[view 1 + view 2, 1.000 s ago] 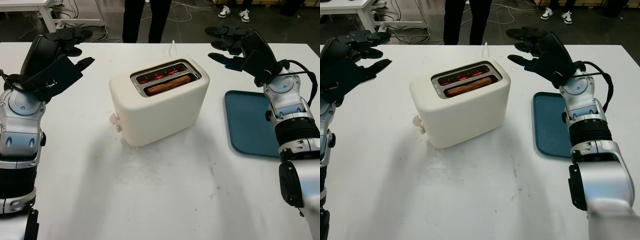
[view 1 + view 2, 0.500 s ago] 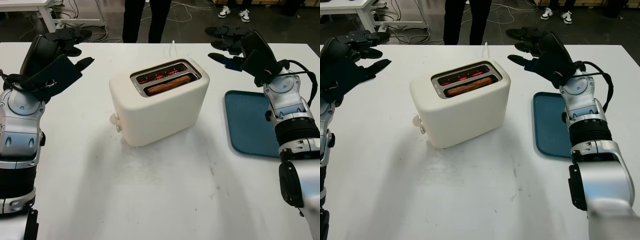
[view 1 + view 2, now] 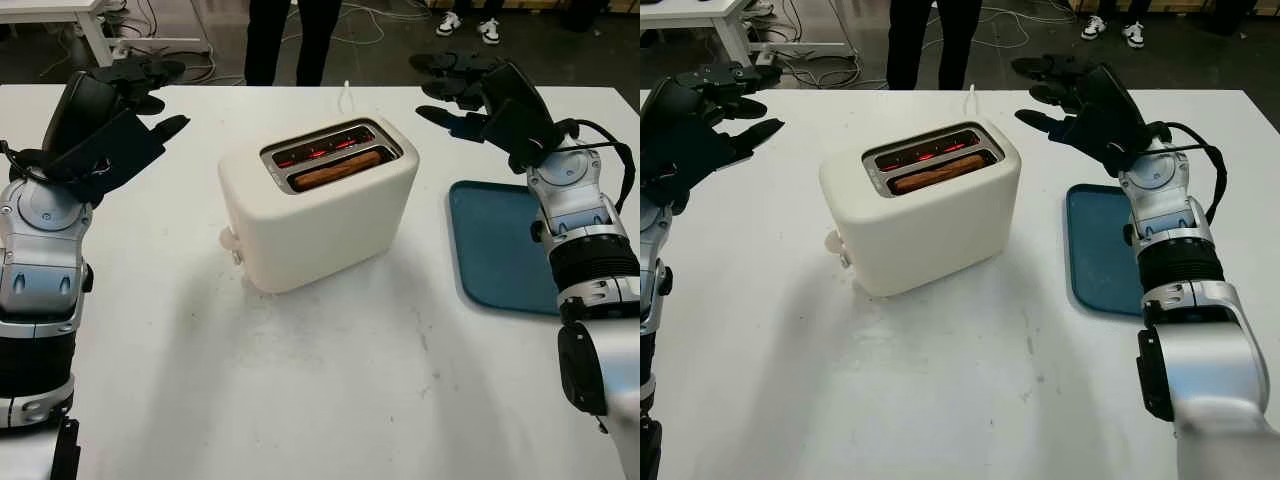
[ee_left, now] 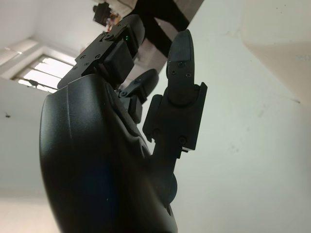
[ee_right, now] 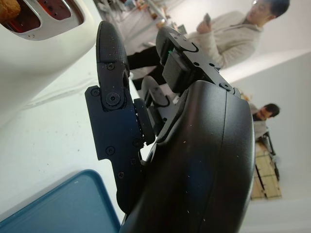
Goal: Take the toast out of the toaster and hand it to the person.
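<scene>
A cream toaster stands in the middle of the white table. A slice of brown toast sits low in its near slot, and the far slot glows red. My left hand is raised open above the table's far left, well apart from the toaster. My right hand is raised open at the far right, above the table beyond the tray. A person in dark trousers stands behind the table's far edge.
A dark blue tray lies on the table at the right, under my right forearm. The toaster's white cord runs off the far edge. One other person is in the background in the right wrist view.
</scene>
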